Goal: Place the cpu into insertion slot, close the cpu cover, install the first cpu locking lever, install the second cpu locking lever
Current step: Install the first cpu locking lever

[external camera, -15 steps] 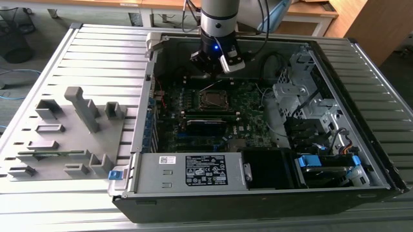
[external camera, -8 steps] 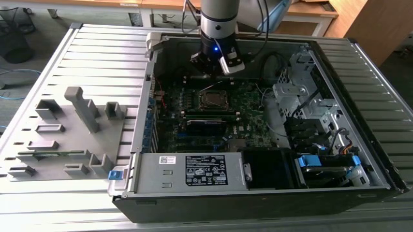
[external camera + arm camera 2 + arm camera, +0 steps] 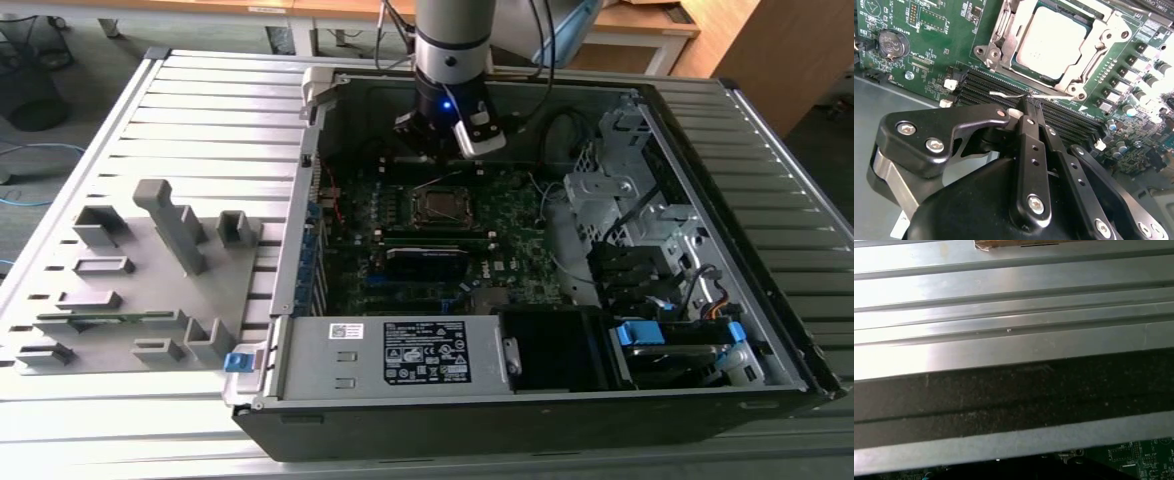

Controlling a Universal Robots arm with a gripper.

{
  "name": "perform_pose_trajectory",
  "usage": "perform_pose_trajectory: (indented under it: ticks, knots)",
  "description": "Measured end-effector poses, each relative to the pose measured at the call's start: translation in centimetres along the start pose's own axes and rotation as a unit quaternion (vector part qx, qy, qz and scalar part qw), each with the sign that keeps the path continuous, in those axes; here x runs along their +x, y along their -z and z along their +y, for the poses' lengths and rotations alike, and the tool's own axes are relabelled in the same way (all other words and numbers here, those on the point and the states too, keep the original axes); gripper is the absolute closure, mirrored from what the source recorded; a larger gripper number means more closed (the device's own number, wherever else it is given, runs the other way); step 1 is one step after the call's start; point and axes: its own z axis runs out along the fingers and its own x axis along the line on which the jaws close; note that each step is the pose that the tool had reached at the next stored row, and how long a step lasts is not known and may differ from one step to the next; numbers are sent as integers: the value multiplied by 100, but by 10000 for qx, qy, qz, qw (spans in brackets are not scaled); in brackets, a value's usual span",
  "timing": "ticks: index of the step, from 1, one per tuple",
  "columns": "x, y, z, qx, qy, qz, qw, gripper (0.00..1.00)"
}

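Observation:
The cpu [image 3: 1054, 42] lies in the insertion slot [image 3: 437, 205] on the green motherboard, its silver top showing through the window of the cpu cover [image 3: 1099, 50], which lies flat around it. A thin wire locking lever [image 3: 1004, 93] runs beside the socket, over the memory slots. My gripper [image 3: 1026, 102] is shut, with its black fingertips touching that lever; I cannot tell whether the wire is pinched between them. In the exterior view the gripper [image 3: 424, 150] hangs inside the open case, just beyond the socket's far side.
The case walls enclose the board. The power supply [image 3: 400, 352] is at the near edge, and drive cages and cables [image 3: 641, 250] are on the exterior view's right. A grey fixture tray [image 3: 134, 270] lies on the ribbed table. A coin battery [image 3: 893, 44] sits near the memory slots [image 3: 989, 85].

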Motion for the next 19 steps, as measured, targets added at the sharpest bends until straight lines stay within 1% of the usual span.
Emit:
perform_pose_trajectory:
  ticks: [6,9,13,15,19]
  knots:
    - [-45,-10,4,45,2,-6,10000,89]
    - [-49,-15,4,65,3,-8,10000,89]
    - [-49,-37,2,102,5,-12,9999,89]
    - [-50,-43,2,110,6,-12,9999,89]
    - [-51,-45,2,109,6,-13,9999,89]
